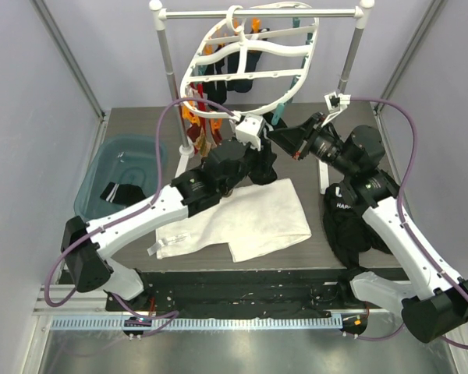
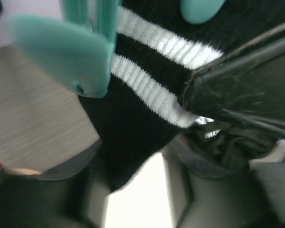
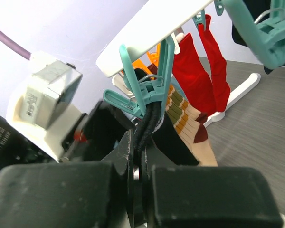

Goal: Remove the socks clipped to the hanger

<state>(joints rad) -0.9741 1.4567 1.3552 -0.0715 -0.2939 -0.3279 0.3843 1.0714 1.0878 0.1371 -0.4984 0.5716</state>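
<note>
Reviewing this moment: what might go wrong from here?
1. The teal clip bites the cuff of the black striped sock while the right gripper is shut on that sock. Pulling may drag the tilted hanger along instead of freeing the sock.
2. The red socks hang close by and could get snagged.

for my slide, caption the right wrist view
right gripper pinches a black sock under a teal clip, red socks behind

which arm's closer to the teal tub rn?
Left. The left arm runs just beside the teal tub, past its table-side rim. The right arm is across the table, over the black garment.
</note>
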